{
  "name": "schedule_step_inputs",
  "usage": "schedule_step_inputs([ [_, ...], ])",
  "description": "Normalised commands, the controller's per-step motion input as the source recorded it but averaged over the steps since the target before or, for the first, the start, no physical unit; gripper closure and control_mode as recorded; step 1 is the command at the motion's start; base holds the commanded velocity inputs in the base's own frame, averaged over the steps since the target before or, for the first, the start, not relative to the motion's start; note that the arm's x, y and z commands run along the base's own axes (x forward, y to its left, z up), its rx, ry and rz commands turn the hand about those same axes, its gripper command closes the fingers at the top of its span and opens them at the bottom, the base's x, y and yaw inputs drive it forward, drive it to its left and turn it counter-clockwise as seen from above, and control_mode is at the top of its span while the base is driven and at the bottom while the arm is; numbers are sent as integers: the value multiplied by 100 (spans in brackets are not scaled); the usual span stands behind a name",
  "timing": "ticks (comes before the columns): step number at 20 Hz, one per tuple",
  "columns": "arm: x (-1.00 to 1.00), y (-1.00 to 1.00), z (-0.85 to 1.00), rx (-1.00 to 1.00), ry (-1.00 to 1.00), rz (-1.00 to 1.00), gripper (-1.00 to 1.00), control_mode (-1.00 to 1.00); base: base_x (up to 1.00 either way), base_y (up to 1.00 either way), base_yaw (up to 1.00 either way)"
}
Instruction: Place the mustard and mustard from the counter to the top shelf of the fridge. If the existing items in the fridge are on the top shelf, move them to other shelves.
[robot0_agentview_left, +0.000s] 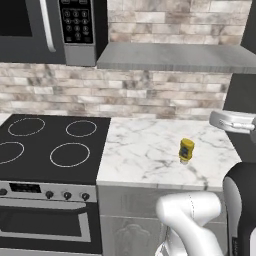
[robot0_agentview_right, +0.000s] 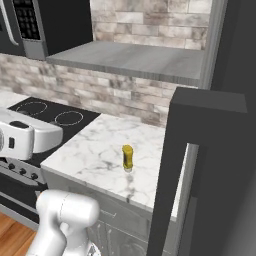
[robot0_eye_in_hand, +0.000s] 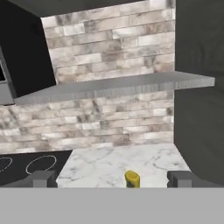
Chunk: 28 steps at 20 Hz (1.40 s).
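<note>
My pincer (robot0_eye_in_hand: 112, 179) is open wide and holds nothing. Its two dark tips (robot0_eye_in_hand: 43, 178) stand far apart at the bottom of my hand view. Between them, farther off, I see the top of the short yellow mustard bottle (robot0_eye_in_hand: 132, 178). The bottle stands upright on the white marble surface (robot0_agentview_left: 145, 150), toward its right part and closer to the near edge than to the brick wall (robot0_agentview_left: 150, 92). It has a dark label. The black stovetop (robot0_agentview_left: 45, 145) lies to the left of the surface. The dark grey fridge (robot0_agentview_right: 210, 150) stands on the right, just beside the surface.
</note>
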Motion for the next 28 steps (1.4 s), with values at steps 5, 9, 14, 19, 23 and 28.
schedule_step_inputs([
  [5,28,-32,-36,0,45,2,-100,-100,0,0,0],
  [9,32,-21,-36,0,41,9,-100,-100,0,0,0],
  [14,32,-10,-53,1,15,7,-100,-100,0,0,0],
  [19,30,-2,-68,0,6,6,-100,-100,0,0,0],
  [23,27,-9,-64,0,7,4,-100,-100,0,0,0],
  [28,40,-7,-56,0,8,1,-100,-100,0,0,0],
])
